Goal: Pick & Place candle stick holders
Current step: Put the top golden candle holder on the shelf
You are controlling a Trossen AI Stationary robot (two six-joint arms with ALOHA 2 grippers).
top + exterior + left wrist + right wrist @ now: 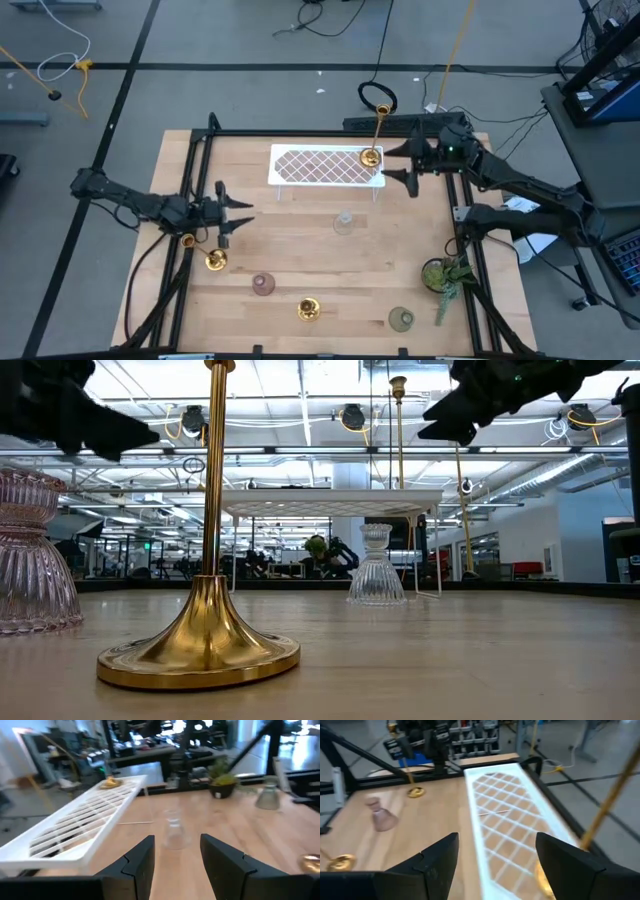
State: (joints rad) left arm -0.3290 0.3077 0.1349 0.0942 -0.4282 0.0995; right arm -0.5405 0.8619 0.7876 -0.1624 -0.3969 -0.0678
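Note:
A tall gold candlestick [371,157] stands by its round base on the right end of the white lattice tray [310,166]. My right gripper [398,165] is open and empty just right of it; its base [541,876] shows beside one finger. My left gripper [240,216] is open and empty above the table's left part, pointing at the clear glass cup [173,831]. Two more gold candlesticks stand on the table at near left [216,260] and near centre [308,309]. The pink cup [263,284] and the green cup [402,318] stand near the front.
A green leafy plant [445,272] in a pot stands at the right, below my right arm. The tray stands on thin legs at the table's far side. A black frame runs around the table. Bare wood lies between the tray and the clear cup.

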